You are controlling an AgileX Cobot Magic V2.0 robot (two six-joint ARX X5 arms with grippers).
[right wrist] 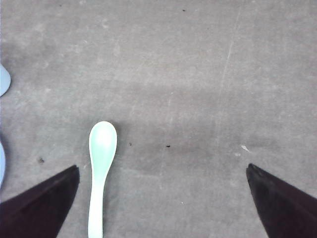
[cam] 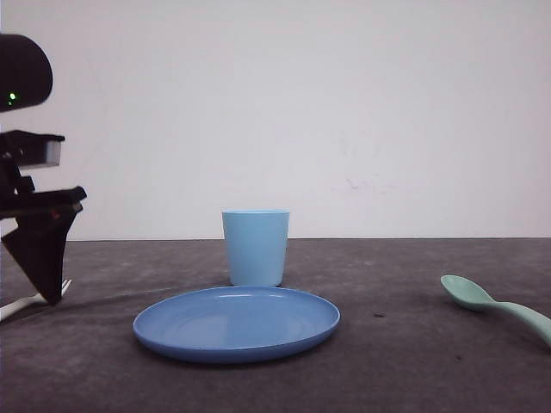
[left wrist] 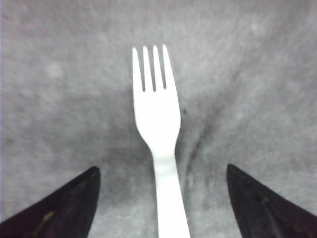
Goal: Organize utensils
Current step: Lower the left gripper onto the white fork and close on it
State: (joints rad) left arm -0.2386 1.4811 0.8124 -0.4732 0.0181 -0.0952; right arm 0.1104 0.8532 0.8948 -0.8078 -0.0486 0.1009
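Note:
A small white plastic fork [left wrist: 157,134] lies flat on the grey table, its handle running between the two fingers of my left gripper [left wrist: 161,171], which is open and close above it without touching. From the front, that left gripper [cam: 47,292] hangs low at the far left with the fork [cam: 30,301] poking out beneath it. A pale mint-green spoon [cam: 491,303] lies at the right. In the right wrist view the spoon [right wrist: 100,168] rests just inside one finger of my open right gripper [right wrist: 162,168], off-centre in the wide gap.
A light blue cup [cam: 256,247] stands upright in the middle of the table, just behind a round blue plate [cam: 237,323]. Edges of the blue ware [right wrist: 2,79] show in the right wrist view. A pale wall closes the back.

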